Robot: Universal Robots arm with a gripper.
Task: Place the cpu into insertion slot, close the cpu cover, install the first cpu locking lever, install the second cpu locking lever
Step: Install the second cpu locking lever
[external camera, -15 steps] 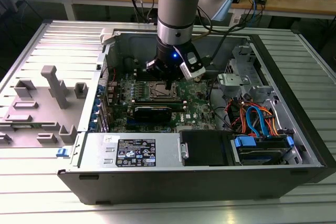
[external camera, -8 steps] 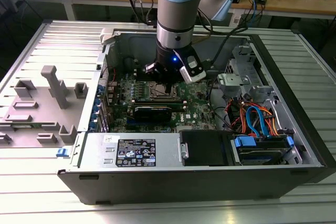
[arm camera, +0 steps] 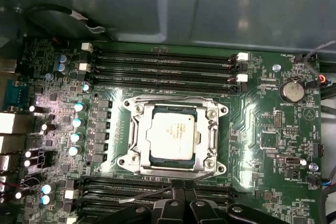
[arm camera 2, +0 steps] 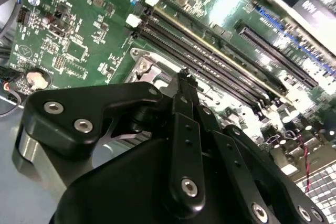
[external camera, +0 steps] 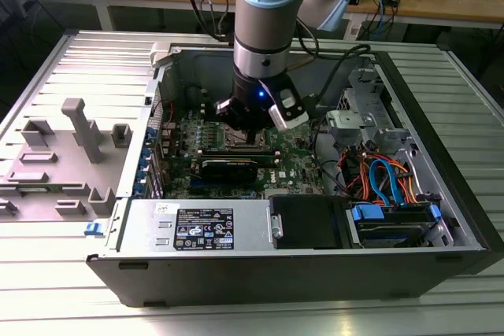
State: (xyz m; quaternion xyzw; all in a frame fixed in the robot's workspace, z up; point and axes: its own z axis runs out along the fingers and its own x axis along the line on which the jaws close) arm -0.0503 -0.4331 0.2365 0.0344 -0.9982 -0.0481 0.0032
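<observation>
In the first wrist view the cpu (arm camera: 173,136), a pale silver square, lies flat in the insertion slot (arm camera: 173,110), whose dark rim shows around it. The cpu cover (arm camera: 137,135), a silvery frame, lies down around the chip. My gripper (arm camera: 181,185) stands just off one side of the socket with its black fingers together. A thin metal lever (arm camera: 140,199) runs along the board up to the fingertips. In the second wrist view the gripper (arm camera 2: 185,77) hangs just above the socket's corner (arm camera 2: 143,66). In the exterior view the gripper (external camera: 250,138) is low over the green motherboard (external camera: 299,163).
Long black memory slots (arm camera: 163,64) flank the socket on two sides. The open computer case (external camera: 441,194) walls the board in, with a power supply box (external camera: 205,226) in front and a drive cage with orange and blue cables (external camera: 386,179) at the exterior view's right. Grey fixtures (external camera: 79,127) stand outside.
</observation>
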